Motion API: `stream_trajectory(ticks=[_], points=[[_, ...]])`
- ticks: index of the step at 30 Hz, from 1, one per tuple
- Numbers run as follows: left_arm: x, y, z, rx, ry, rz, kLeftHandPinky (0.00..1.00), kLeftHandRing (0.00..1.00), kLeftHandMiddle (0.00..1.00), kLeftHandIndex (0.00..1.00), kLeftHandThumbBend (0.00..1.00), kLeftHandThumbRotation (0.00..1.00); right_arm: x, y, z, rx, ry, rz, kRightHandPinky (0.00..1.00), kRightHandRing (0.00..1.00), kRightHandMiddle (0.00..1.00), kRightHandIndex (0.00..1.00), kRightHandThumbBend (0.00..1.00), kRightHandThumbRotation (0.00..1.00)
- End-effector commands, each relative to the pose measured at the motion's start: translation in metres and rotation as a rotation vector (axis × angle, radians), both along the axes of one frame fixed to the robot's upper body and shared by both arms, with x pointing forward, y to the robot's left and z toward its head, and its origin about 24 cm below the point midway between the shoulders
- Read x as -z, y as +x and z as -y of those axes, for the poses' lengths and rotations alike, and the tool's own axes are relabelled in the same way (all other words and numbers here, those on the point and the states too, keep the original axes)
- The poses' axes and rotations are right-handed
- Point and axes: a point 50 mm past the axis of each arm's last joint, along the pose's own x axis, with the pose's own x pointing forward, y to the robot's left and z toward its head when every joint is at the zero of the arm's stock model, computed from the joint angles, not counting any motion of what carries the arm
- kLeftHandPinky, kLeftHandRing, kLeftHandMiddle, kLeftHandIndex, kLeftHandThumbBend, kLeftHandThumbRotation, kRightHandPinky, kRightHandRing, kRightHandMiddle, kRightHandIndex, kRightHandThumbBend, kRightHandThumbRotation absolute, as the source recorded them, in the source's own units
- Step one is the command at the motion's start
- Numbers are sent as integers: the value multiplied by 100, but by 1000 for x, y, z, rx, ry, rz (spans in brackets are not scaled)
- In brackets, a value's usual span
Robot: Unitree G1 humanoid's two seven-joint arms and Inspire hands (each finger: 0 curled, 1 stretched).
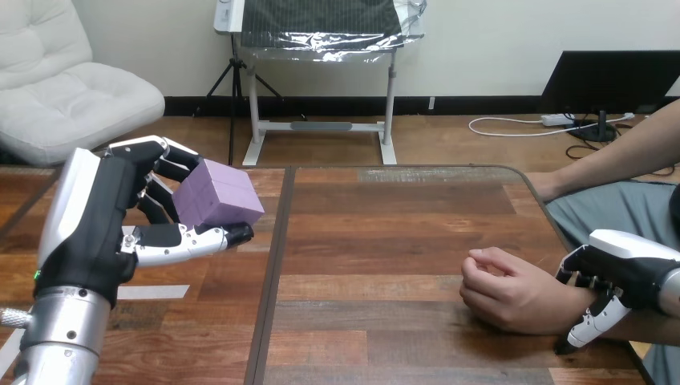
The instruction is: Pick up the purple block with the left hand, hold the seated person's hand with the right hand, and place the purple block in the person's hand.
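Both clamped: L hand (pixel 95 228) on purple block (pixel 217 194), R hand (pixel 627 261) round person's wrist (pixel 564 311).

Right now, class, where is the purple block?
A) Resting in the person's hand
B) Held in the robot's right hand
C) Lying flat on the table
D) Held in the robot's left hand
D: the purple block sits in the left hand, whose fingers curl over it with the thumb beneath, while the person's hand is a closed fist with no block in it.
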Motion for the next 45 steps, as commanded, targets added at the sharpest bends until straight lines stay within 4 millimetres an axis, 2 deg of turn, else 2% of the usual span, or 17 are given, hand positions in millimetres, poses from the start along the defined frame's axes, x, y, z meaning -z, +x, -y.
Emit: stream_trajectory(ticks=[1, 13, 19, 31, 39, 45], points=[[-15, 3, 0, 23, 31, 80, 27, 33, 39, 42, 61, 0, 13, -7, 8, 46, -23, -64, 27, 36, 46, 58, 87, 21], [-15, 2, 0, 28, 33, 85, 26, 33, 39, 42, 62, 0, 14, -6, 12, 63, -38, -68, 32, 42, 52, 57, 85, 21], [-15, 2, 0, 30, 31, 83, 26, 33, 39, 42, 61, 0, 13, -6, 13, 74, -25, -70, 32, 42, 52, 56, 85, 20], [-15, 3, 0, 33, 28, 85, 26, 32, 39, 42, 62, 0, 13, -5, 13, 82, -6, -78, 30, 40, 49, 53, 89, 9], [-15, 3, 1, 33, 27, 84, 26, 33, 39, 42, 61, 0, 11, -4, 12, 78, -1, -86, 34, 45, 52, 53, 93, 2], [-15, 3, 0, 33, 31, 85, 26, 32, 39, 42, 61, 0, 11, -4, 11, 77, -1, -99, 37, 49, 54, 53, 93, 0]])
